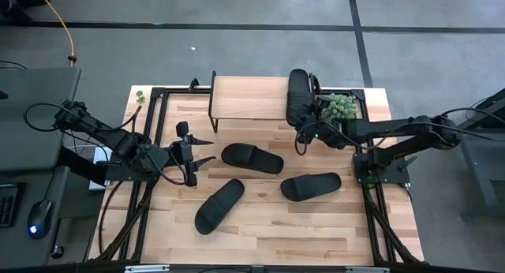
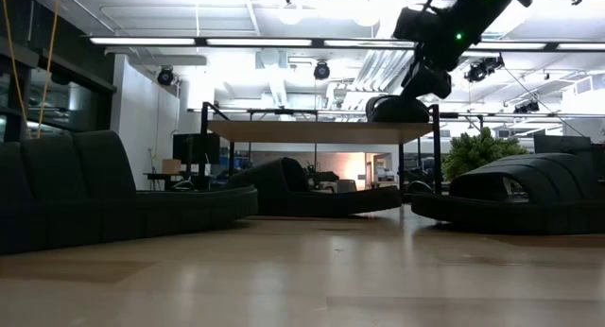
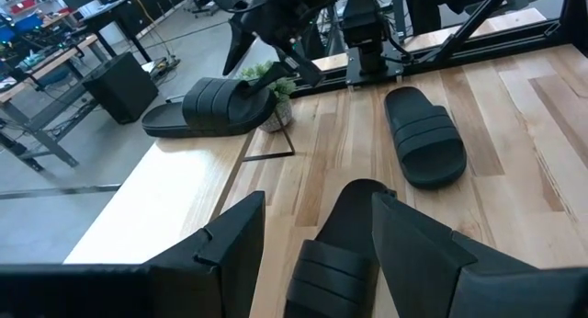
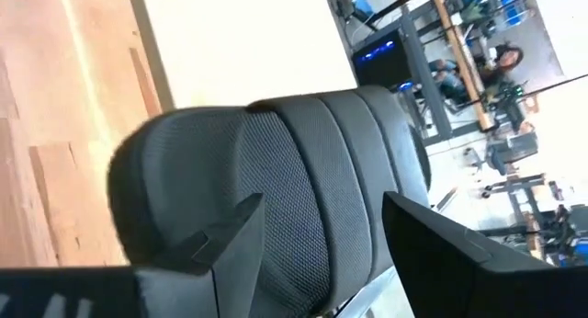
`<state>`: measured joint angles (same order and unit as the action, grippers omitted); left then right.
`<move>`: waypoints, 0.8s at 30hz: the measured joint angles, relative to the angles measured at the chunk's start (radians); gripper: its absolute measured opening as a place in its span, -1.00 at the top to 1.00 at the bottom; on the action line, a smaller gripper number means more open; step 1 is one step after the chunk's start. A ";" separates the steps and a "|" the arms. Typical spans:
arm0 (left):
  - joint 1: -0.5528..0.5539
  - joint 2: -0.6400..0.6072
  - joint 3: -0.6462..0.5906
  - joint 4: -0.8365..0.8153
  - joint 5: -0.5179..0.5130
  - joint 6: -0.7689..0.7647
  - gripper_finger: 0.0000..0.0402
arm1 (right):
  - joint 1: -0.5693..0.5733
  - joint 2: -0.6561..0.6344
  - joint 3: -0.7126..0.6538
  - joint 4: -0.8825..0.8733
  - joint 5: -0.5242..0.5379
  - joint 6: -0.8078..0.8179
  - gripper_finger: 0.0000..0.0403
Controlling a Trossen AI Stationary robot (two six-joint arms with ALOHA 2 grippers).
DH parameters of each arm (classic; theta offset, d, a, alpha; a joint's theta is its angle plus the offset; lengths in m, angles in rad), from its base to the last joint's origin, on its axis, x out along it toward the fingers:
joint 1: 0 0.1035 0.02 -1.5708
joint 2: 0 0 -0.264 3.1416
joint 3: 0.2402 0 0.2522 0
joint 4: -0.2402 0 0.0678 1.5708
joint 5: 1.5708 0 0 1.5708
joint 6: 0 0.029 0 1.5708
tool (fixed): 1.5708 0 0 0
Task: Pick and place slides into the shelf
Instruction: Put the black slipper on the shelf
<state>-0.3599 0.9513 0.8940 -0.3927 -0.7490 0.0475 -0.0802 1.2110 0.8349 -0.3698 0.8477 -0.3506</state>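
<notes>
Slide on shelf: black ribbed-strap rubber slide [image 1: 298, 95] lies on the light-wood, black-legged shelf [image 1: 248, 98]; probably light, flexible.
Grasp point: strap or sole edge.
Right end effector [image 1: 302, 136]: open, empty, beside the slide.
Left end effector [image 1: 203, 148]: open, empty.

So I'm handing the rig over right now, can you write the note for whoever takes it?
Right end effector: open, at the shelf's right end, at the front end of the slide on the shelf.
Left end effector: open, empty, waiting at the table's left side.
Shelf: at the table's back edge, one slide lying on top.
Done: one slide placed.
Left: three slides on the table, the middle one, the front-left one and the right one.
</notes>
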 joint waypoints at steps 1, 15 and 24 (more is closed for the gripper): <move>0.000 0.000 0.000 0.000 0.000 0.000 0.08 | 0.013 0.000 0.000 0.000 0.016 0.007 -0.05; 0.000 0.000 0.000 0.000 -0.003 -0.003 0.08 | 0.175 0.000 0.000 0.036 0.035 0.238 -0.05; 0.000 0.000 0.000 0.000 -0.002 -0.006 0.08 | 0.269 0.000 0.000 0.153 0.003 0.290 -0.05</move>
<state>-0.3601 0.9514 0.8944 -0.3927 -0.7510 0.0411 0.1890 1.2105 0.8352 -0.2170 0.8502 -0.0604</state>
